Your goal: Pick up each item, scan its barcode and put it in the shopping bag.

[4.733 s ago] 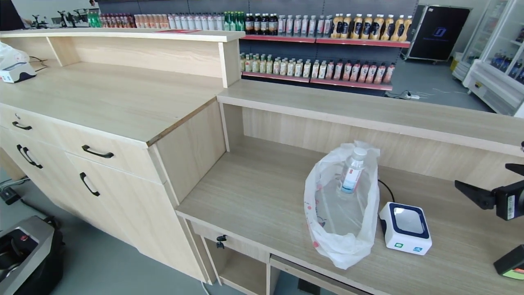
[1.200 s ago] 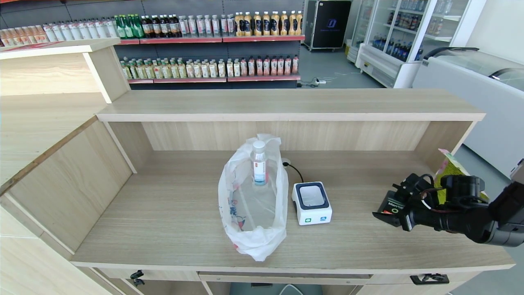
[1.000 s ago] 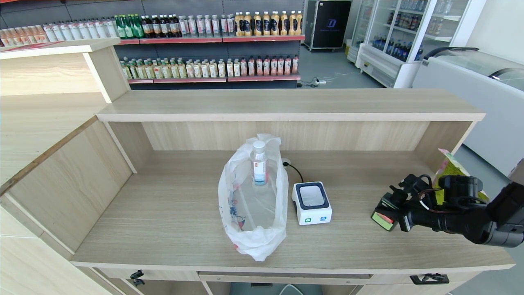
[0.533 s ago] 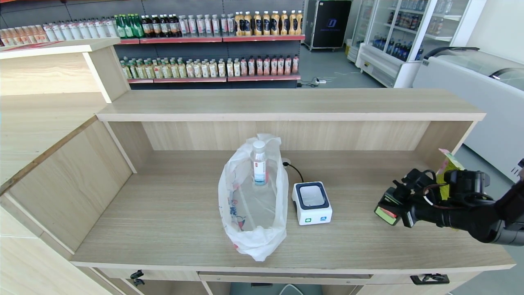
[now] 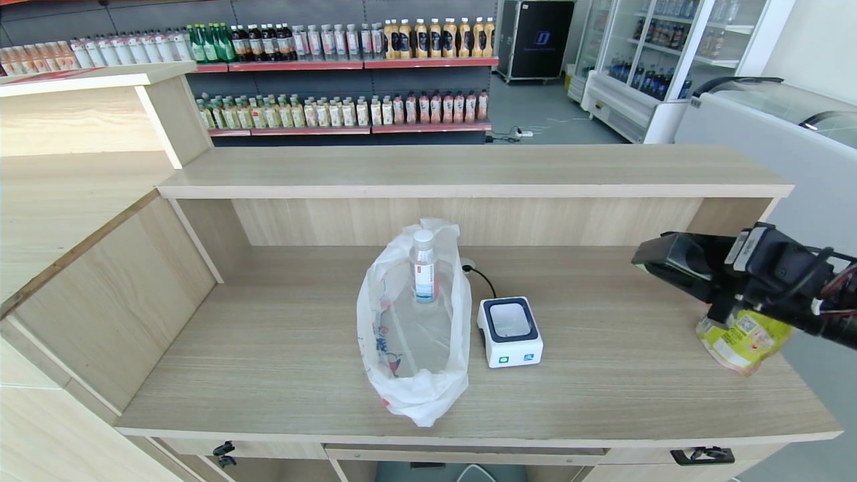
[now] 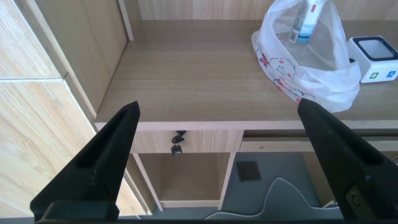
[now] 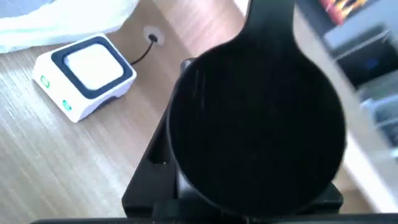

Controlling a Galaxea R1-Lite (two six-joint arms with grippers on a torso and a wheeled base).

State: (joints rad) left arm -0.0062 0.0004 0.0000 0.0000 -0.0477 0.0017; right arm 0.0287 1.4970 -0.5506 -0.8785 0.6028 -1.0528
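Yellow-green snack packet [image 5: 744, 338] sits at the right edge of the head view, beneath the right gripper [image 5: 722, 313], which holds a dark item above the right end of the wooden counter [image 5: 602, 375], with the white scanner [image 5: 509, 331] and the shopping bag [image 5: 412, 348] holding a bottle [image 5: 424, 274] at centre frame, while the left gripper [image 6: 217, 106] gapes wide.

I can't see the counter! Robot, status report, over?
Left gripper open, in front of counter. Right gripper above counter, snack pack behind its arm, dark item in grasp. Bottle in shopping bag. Nothing between pack and scanner.
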